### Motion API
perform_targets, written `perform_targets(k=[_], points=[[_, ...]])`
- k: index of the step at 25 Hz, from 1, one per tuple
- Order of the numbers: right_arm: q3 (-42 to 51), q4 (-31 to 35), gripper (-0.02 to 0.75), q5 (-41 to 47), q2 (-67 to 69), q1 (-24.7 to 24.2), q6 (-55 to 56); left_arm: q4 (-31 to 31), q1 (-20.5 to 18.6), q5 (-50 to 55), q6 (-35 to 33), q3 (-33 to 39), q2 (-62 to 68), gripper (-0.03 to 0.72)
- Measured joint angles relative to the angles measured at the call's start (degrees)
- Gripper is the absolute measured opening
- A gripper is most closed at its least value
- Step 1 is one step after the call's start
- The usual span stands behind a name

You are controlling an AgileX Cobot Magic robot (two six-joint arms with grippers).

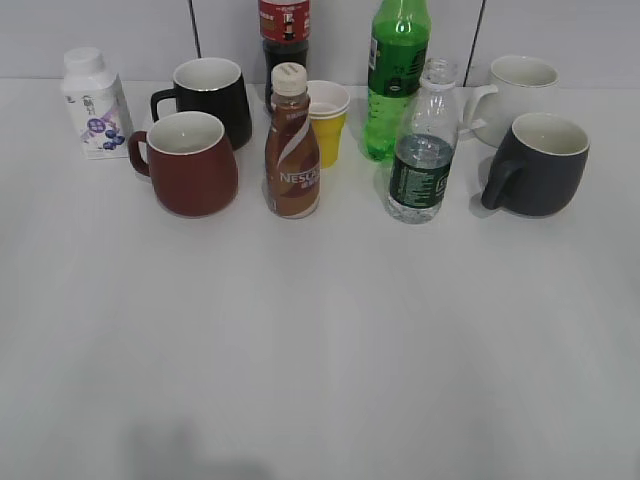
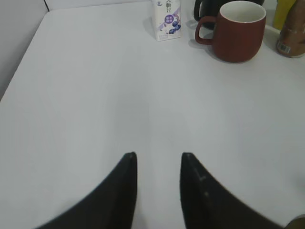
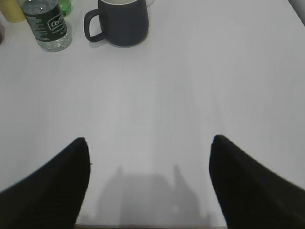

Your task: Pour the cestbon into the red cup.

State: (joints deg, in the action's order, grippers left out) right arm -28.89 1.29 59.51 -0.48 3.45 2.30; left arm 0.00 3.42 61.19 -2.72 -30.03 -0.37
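Observation:
The cestbon (image 1: 422,150), a clear uncapped bottle with a dark green label, stands upright right of centre; it also shows in the right wrist view (image 3: 46,24) at top left. The red cup (image 1: 187,163) stands to the left, handle pointing left, and shows in the left wrist view (image 2: 237,31) at top right. My left gripper (image 2: 158,156) is open and empty over bare table, well short of the cup. My right gripper (image 3: 150,140) is wide open and empty, well short of the bottle. Neither gripper shows in the exterior view.
A brown Nescafe bottle (image 1: 292,150) stands between cup and cestbon. Behind are a black mug (image 1: 212,95), yellow cup (image 1: 327,122), green soda bottle (image 1: 397,75), white mug (image 1: 515,95) and a dark bottle (image 1: 284,35). A dark grey mug (image 1: 538,163) is right, a white carton (image 1: 95,102) left.

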Motion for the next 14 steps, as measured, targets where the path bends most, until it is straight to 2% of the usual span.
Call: perform_targets(k=[14], points=[[0.0, 0.0, 0.589, 0.05, 0.0, 0.0, 0.0, 0.0, 0.0, 0.0, 0.0, 0.0, 0.0, 0.237]])
